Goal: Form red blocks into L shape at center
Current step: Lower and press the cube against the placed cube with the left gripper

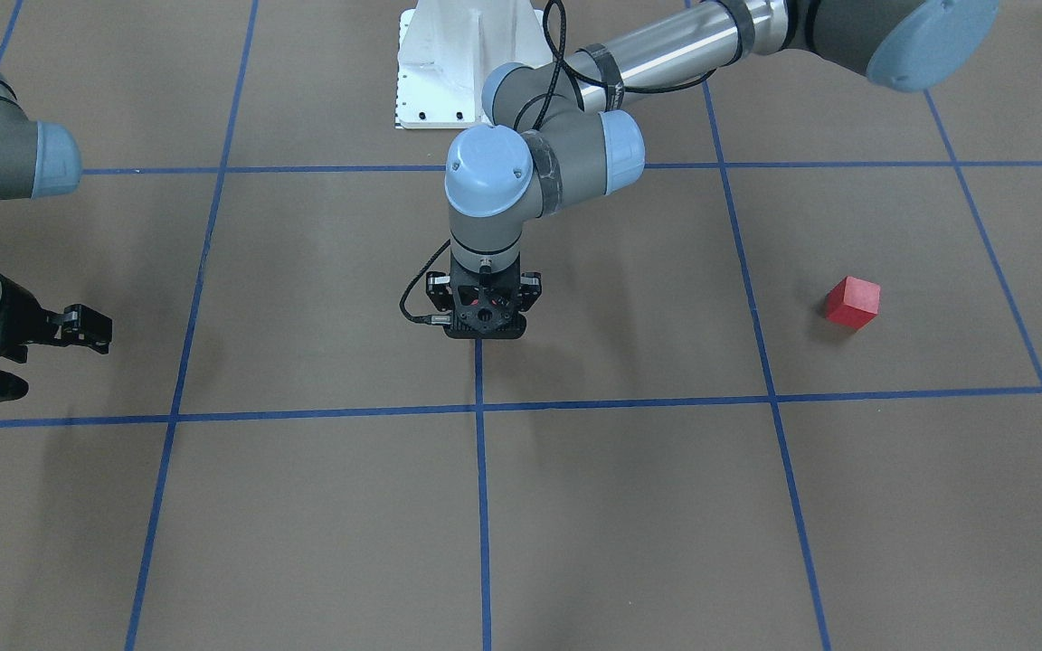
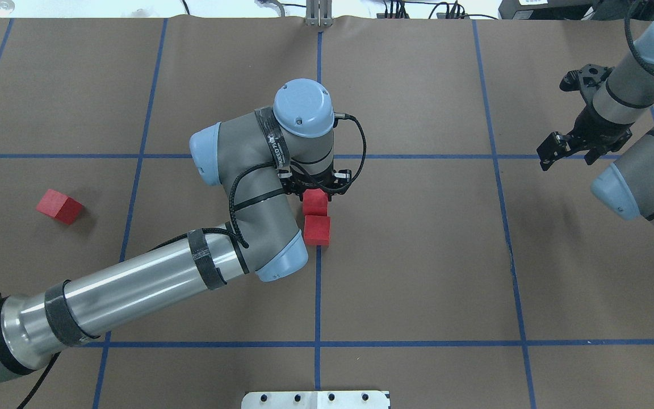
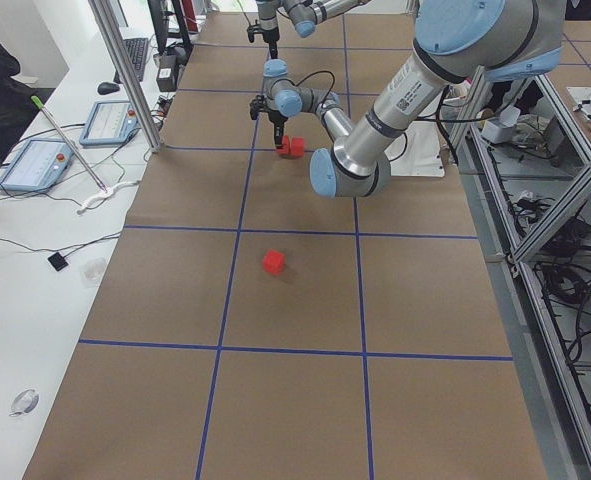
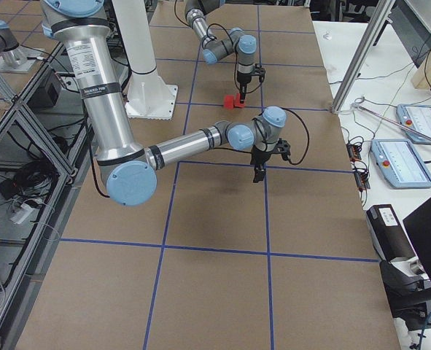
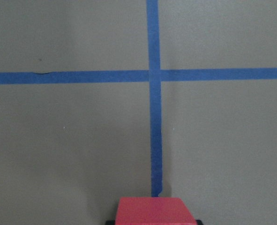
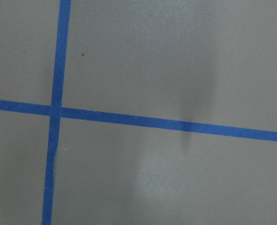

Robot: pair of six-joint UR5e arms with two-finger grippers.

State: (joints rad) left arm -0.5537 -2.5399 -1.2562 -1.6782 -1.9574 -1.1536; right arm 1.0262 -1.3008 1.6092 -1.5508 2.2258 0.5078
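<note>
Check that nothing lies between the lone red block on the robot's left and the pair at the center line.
Nothing visible does. Between the lone block and the pair there is only bare floor, crossed by one blue tape line.

First block point(image 2: 315, 203) is sitting between the fingers of the left gripper point(image 2: 315, 192), on the middle tape line point(image 2: 318, 284). Second block point(image 2: 317, 229) is lying just behind those fingers on the robot's side, touching the first and also resting on the line. Third block point(image 2: 59, 206) is lying well apart to the left of those fingers, beyond the next tape line, while the right gripper point(image 2: 570, 152) is hanging well apart to their right, with a tape crossing point(image 2: 497, 156) lying on the floor point(image 2: 418, 255) near its own fingers.
</note>
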